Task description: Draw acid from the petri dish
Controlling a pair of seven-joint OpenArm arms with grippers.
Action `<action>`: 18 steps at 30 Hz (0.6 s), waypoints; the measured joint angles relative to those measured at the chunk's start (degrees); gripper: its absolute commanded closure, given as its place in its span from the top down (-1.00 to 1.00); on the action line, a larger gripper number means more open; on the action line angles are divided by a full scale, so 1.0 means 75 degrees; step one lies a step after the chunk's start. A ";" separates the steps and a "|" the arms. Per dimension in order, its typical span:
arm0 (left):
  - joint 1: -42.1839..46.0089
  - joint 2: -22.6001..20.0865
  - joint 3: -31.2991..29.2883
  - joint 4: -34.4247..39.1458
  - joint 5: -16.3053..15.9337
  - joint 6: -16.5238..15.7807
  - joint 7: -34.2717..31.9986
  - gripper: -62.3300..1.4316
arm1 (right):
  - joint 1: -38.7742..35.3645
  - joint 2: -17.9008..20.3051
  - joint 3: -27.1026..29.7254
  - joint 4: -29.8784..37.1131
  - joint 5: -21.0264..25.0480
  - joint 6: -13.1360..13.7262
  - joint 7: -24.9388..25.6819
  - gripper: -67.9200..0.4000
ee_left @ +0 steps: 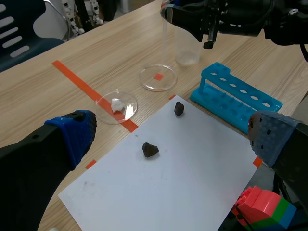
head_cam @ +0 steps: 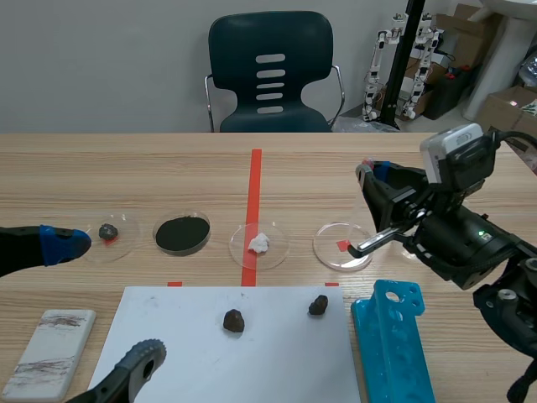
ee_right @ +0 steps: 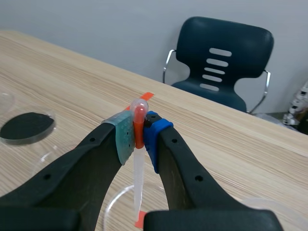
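Note:
A clear pipette (ee_right: 138,163) with an orange-tinted bulb is pinched between the pads of my right gripper (ee_right: 139,129), its stem pointing down. Its tip hangs over an empty-looking clear petri dish (head_cam: 342,245) that sits over a red tape mark. In the scene view my right gripper (head_cam: 370,174) is above the far right side of that dish. My left gripper (head_cam: 101,302) stands open near the table's front left, holding nothing, over the left edge of a white sheet (head_cam: 226,353).
Left of the clear dish stand three more dishes: white lump (head_cam: 258,243), black powder (head_cam: 182,234), dark stone (head_cam: 109,232). Two dark stones (head_cam: 233,320) lie on the sheet. A blue tube rack (head_cam: 394,344), a clear beaker (ee_left: 187,48) and a grey block (head_cam: 50,353) are nearby.

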 measured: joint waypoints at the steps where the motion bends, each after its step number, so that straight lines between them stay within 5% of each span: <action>1: 0.0000 0.0003 0.0000 0.0000 0.0000 0.0000 0.0000 1.00 | 0.0017 -0.0003 -0.0035 -0.0090 0.0003 0.0015 0.0041 -0.84; 18: 0.0000 0.0000 0.0000 0.0000 0.0000 0.0000 0.0000 1.00 | 0.0557 -0.0020 -0.0530 -0.1090 0.0003 -0.0017 0.0405 -0.84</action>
